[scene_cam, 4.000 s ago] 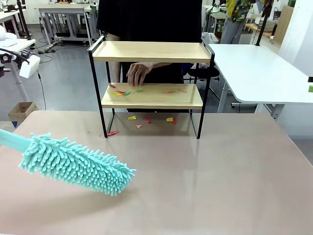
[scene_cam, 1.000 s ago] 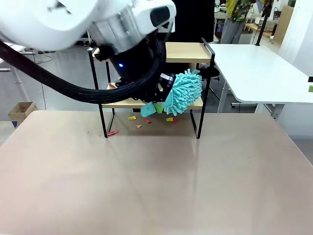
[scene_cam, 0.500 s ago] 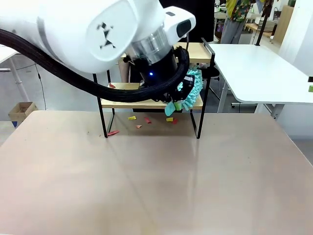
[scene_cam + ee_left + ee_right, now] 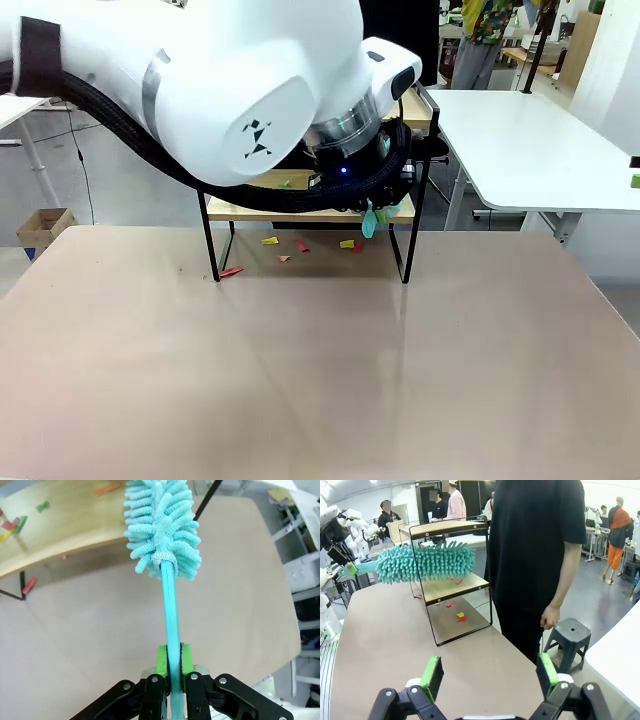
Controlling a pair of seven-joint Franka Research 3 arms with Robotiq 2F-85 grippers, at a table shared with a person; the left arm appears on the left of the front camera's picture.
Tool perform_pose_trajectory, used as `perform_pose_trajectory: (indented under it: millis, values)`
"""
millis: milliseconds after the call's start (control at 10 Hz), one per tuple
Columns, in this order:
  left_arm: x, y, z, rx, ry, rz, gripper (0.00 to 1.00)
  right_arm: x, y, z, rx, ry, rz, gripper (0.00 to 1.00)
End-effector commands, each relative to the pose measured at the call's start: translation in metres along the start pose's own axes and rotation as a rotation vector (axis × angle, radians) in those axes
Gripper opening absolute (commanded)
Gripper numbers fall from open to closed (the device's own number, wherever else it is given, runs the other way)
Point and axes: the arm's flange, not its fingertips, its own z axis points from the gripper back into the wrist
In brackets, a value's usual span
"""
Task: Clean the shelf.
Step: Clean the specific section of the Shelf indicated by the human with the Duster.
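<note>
On the far side of the table (image 4: 300, 380), at the shelf (image 4: 232, 210): duster (image 4: 162, 527) head now further between the boards than before. Left gripper (image 4: 171, 661) clamped on its handle; right gripper (image 4: 490, 672) spread, empty.

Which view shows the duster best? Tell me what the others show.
The right wrist view: the whole duster head shows side-on between the shelf's boards. The left wrist view shows its handle clamped in the left gripper, head foreshortened. The front view shows a teal tip under the left arm.
</note>
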Motion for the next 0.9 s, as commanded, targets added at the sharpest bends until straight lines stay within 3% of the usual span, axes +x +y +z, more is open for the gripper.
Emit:
perform_pose_trajectory:
  millis: [0,800]
  values:
    - [0.01,-0.018,-0.017,0.026,-0.058,0.039,0.13,0.003,0.001,-0.001,-0.001,-0.002,0.005,1.0]
    - [0.01,-0.027,-0.086,0.017,-0.007,0.126,0.13,0.003,0.001,-0.001,-0.001,-0.002,0.005,1.0]
